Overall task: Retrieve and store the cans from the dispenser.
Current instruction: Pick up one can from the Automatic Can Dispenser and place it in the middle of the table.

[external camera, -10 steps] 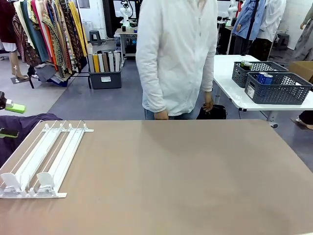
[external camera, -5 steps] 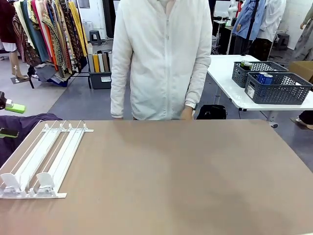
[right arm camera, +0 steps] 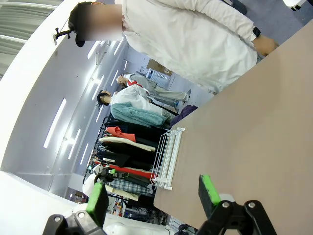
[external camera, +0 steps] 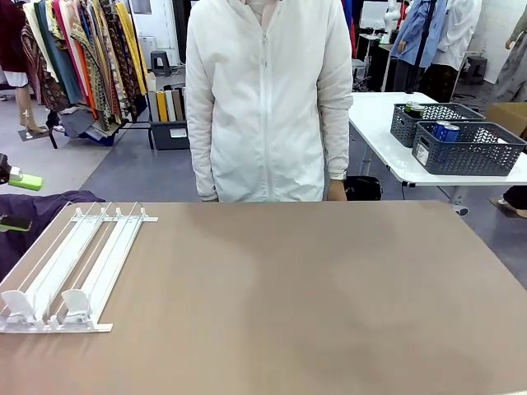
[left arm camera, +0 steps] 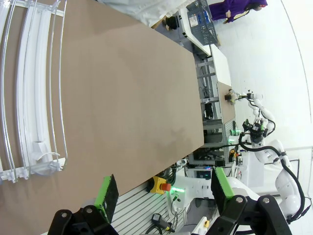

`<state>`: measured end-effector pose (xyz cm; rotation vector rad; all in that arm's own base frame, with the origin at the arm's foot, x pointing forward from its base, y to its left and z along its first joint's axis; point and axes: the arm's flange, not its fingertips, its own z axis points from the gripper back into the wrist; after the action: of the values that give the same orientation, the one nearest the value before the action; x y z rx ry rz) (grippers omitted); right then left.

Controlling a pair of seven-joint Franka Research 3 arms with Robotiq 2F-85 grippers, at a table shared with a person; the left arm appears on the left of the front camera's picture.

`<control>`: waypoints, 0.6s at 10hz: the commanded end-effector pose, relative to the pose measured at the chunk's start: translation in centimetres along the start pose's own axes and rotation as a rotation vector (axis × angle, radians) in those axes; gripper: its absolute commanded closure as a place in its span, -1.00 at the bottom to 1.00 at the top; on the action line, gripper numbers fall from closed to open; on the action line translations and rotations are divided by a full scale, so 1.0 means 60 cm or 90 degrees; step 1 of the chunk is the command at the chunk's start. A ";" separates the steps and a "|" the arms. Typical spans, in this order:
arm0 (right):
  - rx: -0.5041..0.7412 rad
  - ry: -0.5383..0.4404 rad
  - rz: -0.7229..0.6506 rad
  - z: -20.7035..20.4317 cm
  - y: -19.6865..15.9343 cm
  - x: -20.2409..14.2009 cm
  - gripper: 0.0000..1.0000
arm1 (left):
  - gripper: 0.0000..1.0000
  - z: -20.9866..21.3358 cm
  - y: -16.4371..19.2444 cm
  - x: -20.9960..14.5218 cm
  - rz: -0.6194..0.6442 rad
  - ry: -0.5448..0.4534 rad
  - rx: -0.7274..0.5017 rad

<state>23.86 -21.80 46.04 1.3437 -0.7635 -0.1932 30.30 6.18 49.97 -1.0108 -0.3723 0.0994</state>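
The white dispenser (external camera: 74,263) lies on the brown table's left side, its lanes bare and its stoppers at the near end. It appears again in the left wrist view (left arm camera: 34,88) and in the right wrist view (right arm camera: 168,156). Two blue cans (external camera: 445,130) and dark cans (external camera: 414,108) sit in grey baskets on a white side table at the far right. My left gripper (left arm camera: 164,188) is open and holds nothing. One of its green pads (external camera: 26,182) pokes in at the left edge, beside the dispenser's far end. My right gripper (right arm camera: 152,196) is open above the table.
A person in a white jacket (external camera: 263,99) stands at the table's far edge, facing it with hands down by the edge. Two grey baskets (external camera: 469,148) stand on the side table. Purple cloth (external camera: 41,206) lies left of the dispenser. Clothes racks stand behind.
The person has turned from side-on to face the table and shifted slightly left. Neither gripper nor the dispenser has moved.
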 end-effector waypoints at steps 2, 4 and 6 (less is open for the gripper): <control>0.014 -0.012 0.011 -0.004 0.004 0.006 -1.00 | -1.00 0.001 0.000 -0.001 -0.010 -0.003 -0.012; 0.014 -0.012 0.011 -0.004 0.004 0.006 -1.00 | -1.00 0.001 0.000 -0.001 -0.010 -0.003 -0.012; 0.014 -0.012 0.011 -0.004 0.004 0.006 -1.00 | -1.00 0.001 0.000 -0.001 -0.010 -0.003 -0.012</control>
<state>23.86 -21.80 46.04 1.3436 -0.7635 -0.1932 30.30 6.18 49.97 -1.0108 -0.3723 0.0994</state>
